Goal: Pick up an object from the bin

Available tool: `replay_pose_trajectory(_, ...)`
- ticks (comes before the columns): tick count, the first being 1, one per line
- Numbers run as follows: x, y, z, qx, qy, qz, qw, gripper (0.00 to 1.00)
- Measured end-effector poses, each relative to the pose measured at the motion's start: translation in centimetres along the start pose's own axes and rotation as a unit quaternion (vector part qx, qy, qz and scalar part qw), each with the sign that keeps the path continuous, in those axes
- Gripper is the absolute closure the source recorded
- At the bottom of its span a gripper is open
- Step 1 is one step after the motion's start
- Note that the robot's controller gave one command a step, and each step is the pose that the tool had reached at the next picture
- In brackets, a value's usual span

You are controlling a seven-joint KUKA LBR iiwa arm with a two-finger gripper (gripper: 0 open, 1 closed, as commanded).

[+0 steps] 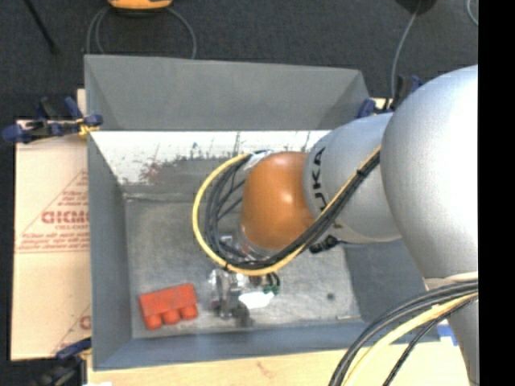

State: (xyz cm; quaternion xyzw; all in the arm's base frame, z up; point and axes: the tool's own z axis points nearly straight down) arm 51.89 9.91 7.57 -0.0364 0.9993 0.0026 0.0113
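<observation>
My gripper (228, 298) is low over the bin floor, close to the front wall and a little left of the middle. A small white and green thing (259, 297) lies right against its right side, partly hidden by the gripper. A red-orange block with round studs (167, 305) lies flat on the floor to the gripper's left, a short gap away, near the front left corner.
The arm with its orange cover and looped cables comes in from the right and hides the middle of the bin. Bare floor shows along the left side and at the front right. The front wall stands close beside the gripper.
</observation>
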Motion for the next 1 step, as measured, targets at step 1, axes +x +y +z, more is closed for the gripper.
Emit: replay_pose_trajectory(1,-5.92,-2.12,-14.65,0.003,0.0059,-0.023,0.9997,1.0)
